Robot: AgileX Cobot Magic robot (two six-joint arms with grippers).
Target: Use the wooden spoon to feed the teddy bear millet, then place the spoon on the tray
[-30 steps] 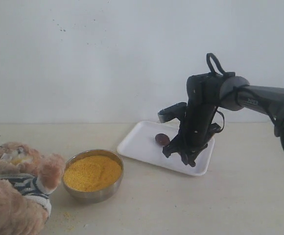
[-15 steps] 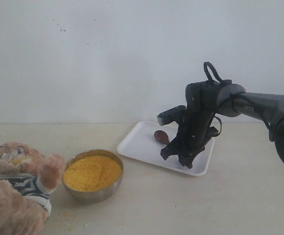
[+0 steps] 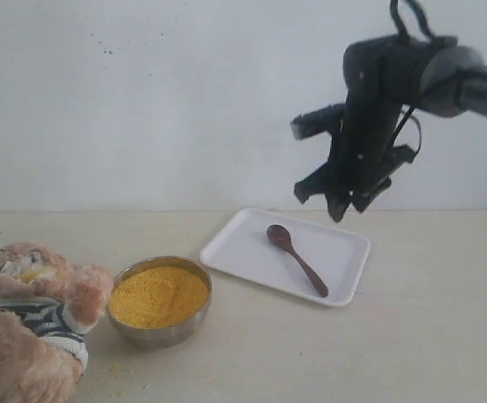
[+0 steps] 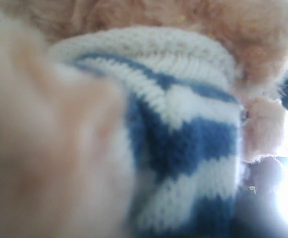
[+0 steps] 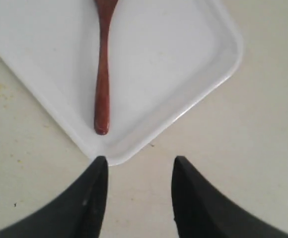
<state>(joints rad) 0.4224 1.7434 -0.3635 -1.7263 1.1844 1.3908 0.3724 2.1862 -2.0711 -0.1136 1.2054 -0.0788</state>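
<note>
Well left of the tray (image 3: pixel 235 243), the teddy bear (image 3: pixel 34 311) sits on the bench (image 3: pixel 411 336). Its striped shirt fills the left wrist view and the left gripper does not show, but its jaws are partly open, most likely held apart by the bear. The millet (image 3: pixel 158 295) fills a metal bowl (image 3: pixel 164 334) just left of the tray. The wooden spoon (image 3: pixel 296 259) lies flat on the tray. Above the tray's right end hangs the right gripper (image 3: pixel 348 208), jaws apart, holding nothing.

No writing, brand or number can be read; none on the tray (image 3: pixel 344 248) or the teddy bear (image 3: pixel 27 326).
</note>
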